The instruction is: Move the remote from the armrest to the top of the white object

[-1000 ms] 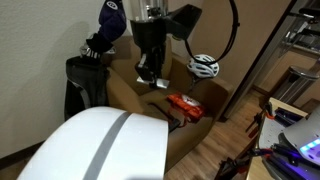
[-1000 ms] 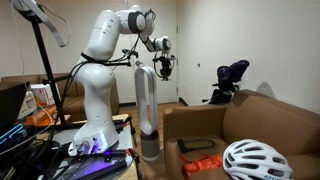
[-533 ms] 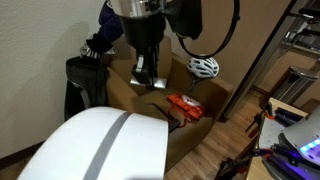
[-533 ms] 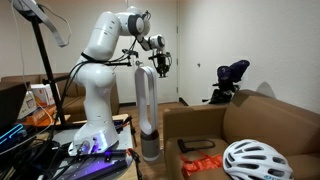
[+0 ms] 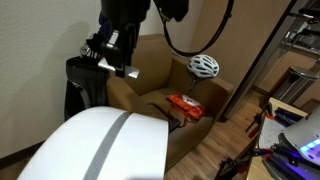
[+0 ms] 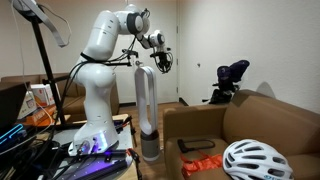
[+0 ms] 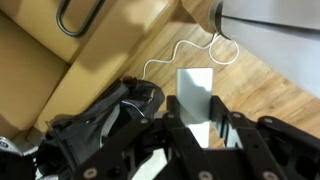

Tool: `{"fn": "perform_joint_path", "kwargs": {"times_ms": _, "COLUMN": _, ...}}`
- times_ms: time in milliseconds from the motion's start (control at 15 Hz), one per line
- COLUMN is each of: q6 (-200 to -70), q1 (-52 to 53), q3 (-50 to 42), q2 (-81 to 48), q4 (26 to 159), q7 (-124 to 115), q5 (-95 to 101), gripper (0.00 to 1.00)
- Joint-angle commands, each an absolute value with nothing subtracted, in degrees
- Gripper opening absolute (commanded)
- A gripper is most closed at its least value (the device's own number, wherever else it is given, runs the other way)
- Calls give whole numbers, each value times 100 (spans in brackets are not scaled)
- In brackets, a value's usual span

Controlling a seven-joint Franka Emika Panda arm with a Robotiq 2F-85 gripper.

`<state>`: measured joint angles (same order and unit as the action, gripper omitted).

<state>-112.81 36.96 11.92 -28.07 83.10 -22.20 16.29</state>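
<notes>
In an exterior view we see the gripper (image 5: 124,66) up in the air beside the brown armchair (image 5: 150,88), with a small pale bit under it. In an exterior view the gripper (image 6: 161,62) hangs near the top of the tall fan (image 6: 147,105). The wrist view shows the hold: the gripper (image 7: 200,130) is closed on the remote (image 7: 197,92), which looks grey here, high over the wood floor (image 7: 270,110).

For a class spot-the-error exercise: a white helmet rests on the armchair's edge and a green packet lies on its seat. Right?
No: the packet is orange, not green, as both exterior views show. The white helmet does rest on the armchair's edge.
</notes>
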Motion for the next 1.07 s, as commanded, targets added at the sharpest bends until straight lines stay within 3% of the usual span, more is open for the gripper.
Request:
{"fn": "perform_joint_path", "kwargs": {"times_ms": 0, "q6": -11573, "q1": 3599, "q3": 1282, "q2": -2397, "q4": 8512, "q7": -1790, "q5": 1513, "gripper": 14}}
{"fn": "perform_joint_path", "kwargs": {"times_ms": 467, "q6": -9847, "q1": 3853, "q3": 1570, "q2": -2154, "q4": 8025, "q7": -1315, "q5": 1604, "gripper": 14}}
{"fn": "perform_joint_path", "kwargs": {"times_ms": 667, "q6": -9871, "q1": 4124, "q3": 1659, "q2": -2119, "q4": 8027, "q7": -1278, "q5": 1933, "gripper": 14}}
{"fn": "perform_joint_path", "kwargs": {"times_ms": 733, "q6": -9912, "q1": 4035, "q3": 1612, "q2": -2196, "q4": 7987, "q7": -1381, "q5": 1706, "gripper": 36}}
{"fn": "perform_joint_path", "kwargs": {"times_ms": 933, "q6": -9906, "q1": 4198, "q3": 1616, "q2": -2197, "q4": 7976, "q7": -1378, "q5": 1829, "gripper": 36}}
{"fn": "perform_joint_path", "kwargs": {"times_ms": 1000, "q6": -9906, "q1": 4193, "q3": 1613, "q2": -2197, "q4": 7976, "q7": -1378, "q5": 1836, "gripper": 14}}
